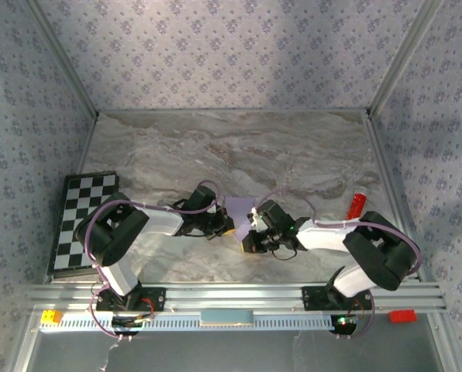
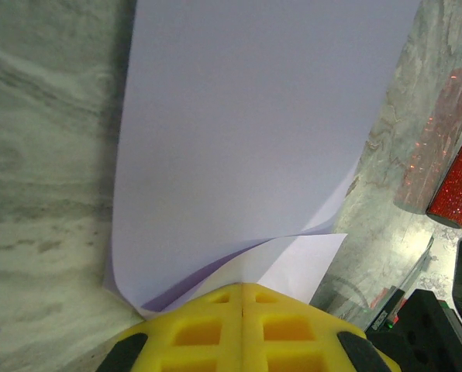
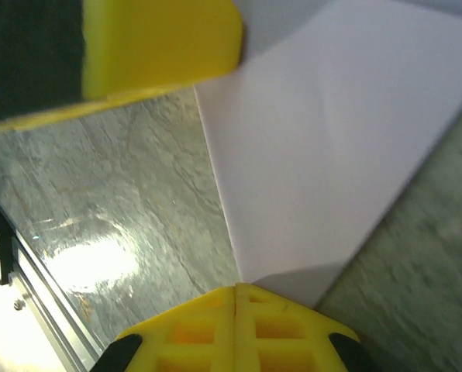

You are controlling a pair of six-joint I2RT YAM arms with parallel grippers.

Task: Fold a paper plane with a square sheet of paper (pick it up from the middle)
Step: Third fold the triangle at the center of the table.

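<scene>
Near the table's [image 1: 293, 147] front edge, your left gripper [image 2: 243, 288] and right gripper [image 3: 237, 288], jaws shut on the square sheet of paper [image 2: 246, 132], red glittery tube [image 1: 357, 204] toward right edge, chequered board [image 1: 82, 223] at left edge.

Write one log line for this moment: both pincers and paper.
left pincer: shut on paper | right pincer: shut on paper | paper: flap folded over
</scene>
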